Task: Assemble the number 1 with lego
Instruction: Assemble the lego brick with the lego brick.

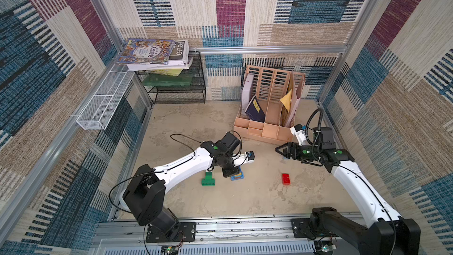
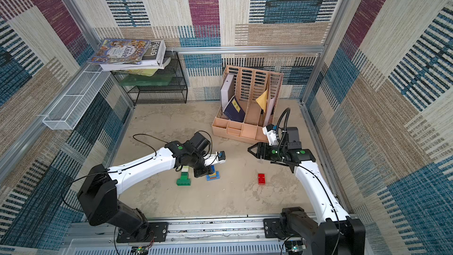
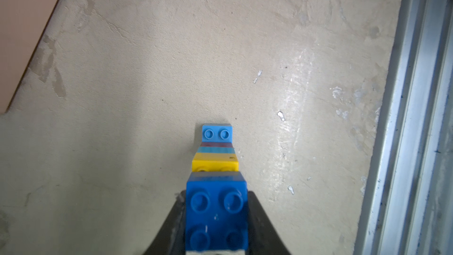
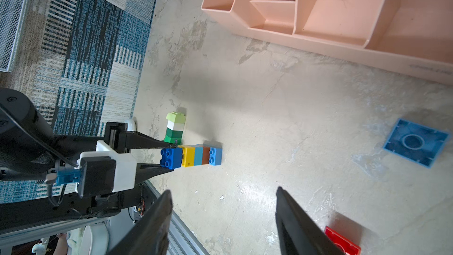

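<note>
A lego stack stands on the table: a dark blue brick on top, then yellow, teal and brown, with a light blue base. My left gripper points down, shut on the dark blue brick. Just left of it stands a second stack, dark green below, cream and lime above. A red brick lies alone to the right. My right gripper hangs open and empty above the table, right of the stacks.
A light blue piece lies hollow side up below the right arm. A peach file organizer stands at the back right, a black mesh shelf with books at the back left. A white mesh basket hangs on the left wall.
</note>
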You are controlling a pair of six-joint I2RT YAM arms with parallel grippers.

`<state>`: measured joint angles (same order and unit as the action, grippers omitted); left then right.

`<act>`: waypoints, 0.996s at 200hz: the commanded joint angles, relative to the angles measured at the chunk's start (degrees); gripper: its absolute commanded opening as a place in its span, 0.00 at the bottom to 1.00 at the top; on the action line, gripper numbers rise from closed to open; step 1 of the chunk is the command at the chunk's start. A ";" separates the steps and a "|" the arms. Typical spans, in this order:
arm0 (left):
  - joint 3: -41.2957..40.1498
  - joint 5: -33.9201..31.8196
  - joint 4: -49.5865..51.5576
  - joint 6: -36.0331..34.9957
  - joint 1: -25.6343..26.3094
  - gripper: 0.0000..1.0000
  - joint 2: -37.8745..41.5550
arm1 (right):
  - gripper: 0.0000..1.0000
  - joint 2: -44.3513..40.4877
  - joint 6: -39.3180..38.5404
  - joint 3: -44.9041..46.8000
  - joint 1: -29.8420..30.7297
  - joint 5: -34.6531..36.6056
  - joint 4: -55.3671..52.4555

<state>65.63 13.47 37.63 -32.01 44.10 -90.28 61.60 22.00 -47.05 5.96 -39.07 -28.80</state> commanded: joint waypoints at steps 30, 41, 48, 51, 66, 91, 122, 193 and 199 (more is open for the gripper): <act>0.44 -0.50 1.00 0.55 0.10 0.20 -1.30 | 0.68 -0.65 -0.08 0.26 0.04 -0.66 0.09; 0.40 -0.21 1.05 1.13 0.21 0.21 -1.47 | 0.68 -0.80 -0.08 0.32 0.09 -0.66 0.17; 0.15 -0.32 1.01 1.13 0.35 0.21 -1.47 | 0.68 -0.87 0.01 0.38 0.09 -0.57 0.23; 0.04 -0.44 1.02 1.15 0.37 0.21 -1.48 | 0.68 -0.85 0.01 0.33 0.10 -0.57 0.21; -0.73 -0.81 1.09 0.88 0.55 0.23 -1.18 | 0.68 -0.87 0.01 0.35 0.05 -0.57 0.26; -1.62 -1.17 1.18 1.02 0.55 0.29 -0.82 | 0.68 -0.77 0.25 0.41 0.10 -0.63 0.59; -1.83 -1.76 0.79 1.44 0.55 0.43 -0.09 | 0.68 -0.72 0.49 0.42 0.34 -0.44 0.76; -1.56 -2.26 -2.78 5.11 0.47 0.79 7.76 | 0.72 -0.51 -0.94 -0.21 2.99 1.45 -0.21; -2.51 -1.91 -4.05 6.17 0.46 0.79 9.79 | 0.72 -0.25 -1.27 -0.39 4.19 2.39 -0.14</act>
<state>64.01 10.87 36.10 -28.69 44.58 -84.93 60.95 22.46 -46.78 7.99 -38.61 -28.84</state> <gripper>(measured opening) 0.793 0.718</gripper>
